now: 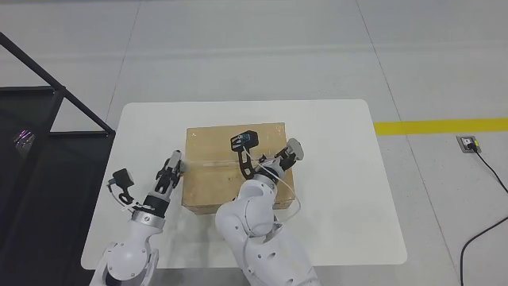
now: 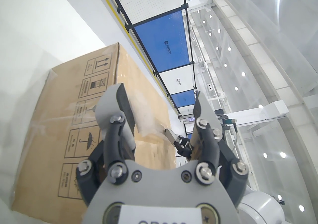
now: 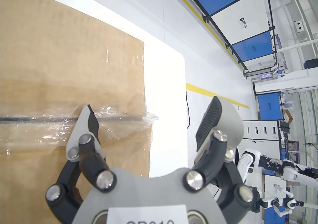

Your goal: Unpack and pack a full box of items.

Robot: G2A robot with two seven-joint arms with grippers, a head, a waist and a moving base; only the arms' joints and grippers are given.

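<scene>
Left end effector (image 1: 171, 164) (image 2: 160, 101): spread wide, gripping nothing, positioned just beside the left side wall of the box (image 1: 234, 167), near its top edge. Contact with the cardboard not determinable. In the left wrist view, one finger (image 2: 124, 103) in front of the printed side wall, the other clear of the cardboard.

Right end effector (image 1: 291, 152) (image 3: 151, 111): likewise spread wide and gripping nothing, positioned over the right edge of the box top, at the end of the taped seam. In the right wrist view, one finger over the clear tape (image 3: 37, 125), the other over bare worktop (image 3: 166, 81) beyond the box edge.

Box: closed, flaps shut, sealed with tape along the centre seam, tape wrinkled at the right end. Seated flat near the middle of the worktop, slightly toward its left edge, sides parallel to the worktop edges.
</scene>
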